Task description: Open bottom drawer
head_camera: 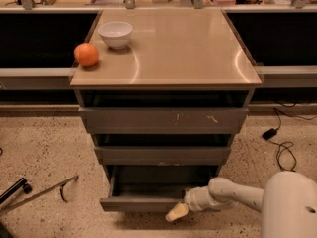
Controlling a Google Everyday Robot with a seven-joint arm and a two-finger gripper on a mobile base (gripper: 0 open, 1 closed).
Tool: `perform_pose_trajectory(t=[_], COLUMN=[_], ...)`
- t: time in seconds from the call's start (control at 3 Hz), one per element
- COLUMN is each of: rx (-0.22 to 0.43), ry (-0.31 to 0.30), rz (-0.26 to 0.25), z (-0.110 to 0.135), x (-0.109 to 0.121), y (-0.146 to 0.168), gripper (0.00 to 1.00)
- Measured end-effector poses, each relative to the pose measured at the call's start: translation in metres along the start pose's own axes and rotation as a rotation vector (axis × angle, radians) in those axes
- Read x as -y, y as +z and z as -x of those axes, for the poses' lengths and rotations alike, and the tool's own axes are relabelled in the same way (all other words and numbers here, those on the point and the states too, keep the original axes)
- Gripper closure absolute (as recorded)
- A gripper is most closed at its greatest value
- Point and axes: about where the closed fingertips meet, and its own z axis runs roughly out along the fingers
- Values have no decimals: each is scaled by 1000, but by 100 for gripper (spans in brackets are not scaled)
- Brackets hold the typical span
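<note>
Camera view

- The cabinet (183,48) stands on a speckled floor (44,148), between two dark, low counter bays to either side.
- Its tan top carries a white bowl (115,33) near the back left corner. An orange (86,54) sits at the left edge, just in front of the bowl.
- Three grey drawer fronts are stacked below the top: the top drawer (163,119) with pale scratches, the middle drawer (162,155), and the bottom drawer (138,205).
- The bottom drawer stands partly out of the cabinet. Its flat front projects forward of the two fronts above, and its dark interior is exposed from above.
- Open floor lies in front of the bottom drawer and to its left. A thin metal frame (39,192) lies on the floor well to the left, apart from the cabinet.
- A black cable (282,148) trails on the floor to the right of the cabinet, near the arm but apart from the drawer.
- The white arm (233,195) enters from the lower right corner and reaches left along the floor level.
- The gripper (177,212) sits just right of the middle of the bottom drawer's front, at its lower edge, with its cream tip pointing down and left.
- Whether the gripper is spread or closed cannot be told, nor whether it grips the drawer front.
</note>
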Motion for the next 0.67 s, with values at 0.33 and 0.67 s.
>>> perform_pose_trajectory(t=[0.33,0.67], rx=[-26,-27], ry=[14,14], rz=[31,32], z=[-25,-25], x=[-29,-29], y=[8,8], gripper=[0,0])
